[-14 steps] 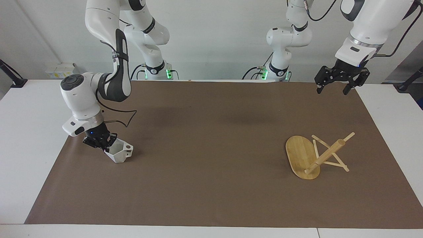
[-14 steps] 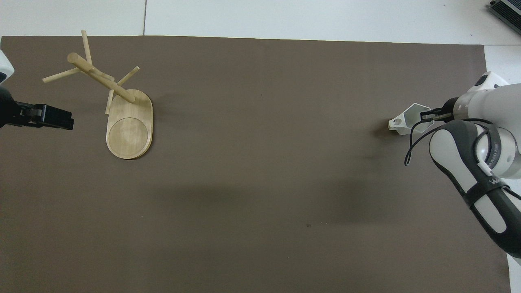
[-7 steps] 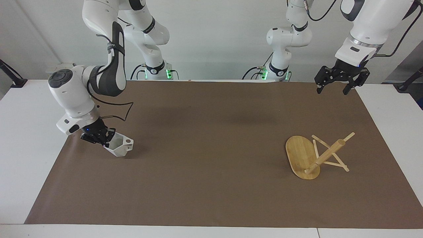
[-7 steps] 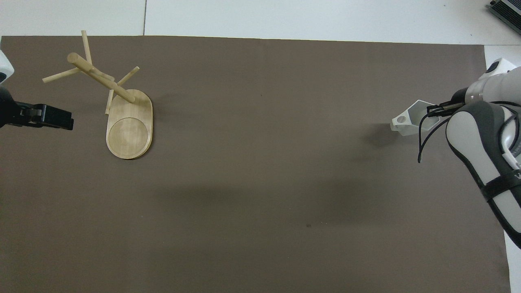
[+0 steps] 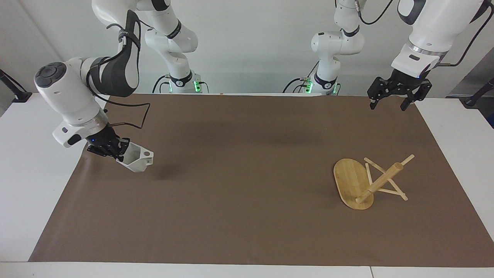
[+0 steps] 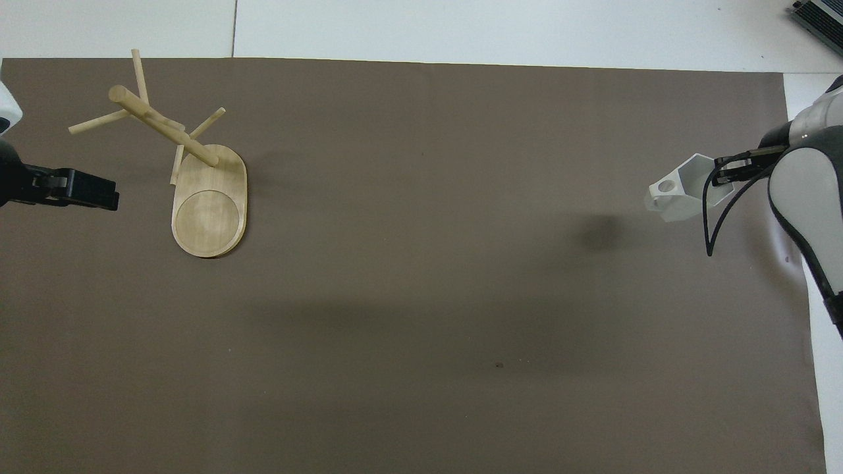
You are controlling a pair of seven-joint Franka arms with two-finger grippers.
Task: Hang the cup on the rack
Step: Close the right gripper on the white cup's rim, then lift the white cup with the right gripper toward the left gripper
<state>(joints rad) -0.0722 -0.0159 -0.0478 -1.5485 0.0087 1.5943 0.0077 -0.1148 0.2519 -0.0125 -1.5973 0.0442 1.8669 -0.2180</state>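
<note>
Lifted higher, right gripper clamps cup; rack upright; left gripper wide.

The room is evenly and brightly lit from above, with a small patch of glare on the matte brown paper mat. Broad soft shadows of the arms lie across it, and a small round blurred one sits under the lifted white faceted cup. Both views look sharp throughout.

My right gripper pinches the white cup aloft over brown paper; my left gripper hangs open.
</note>
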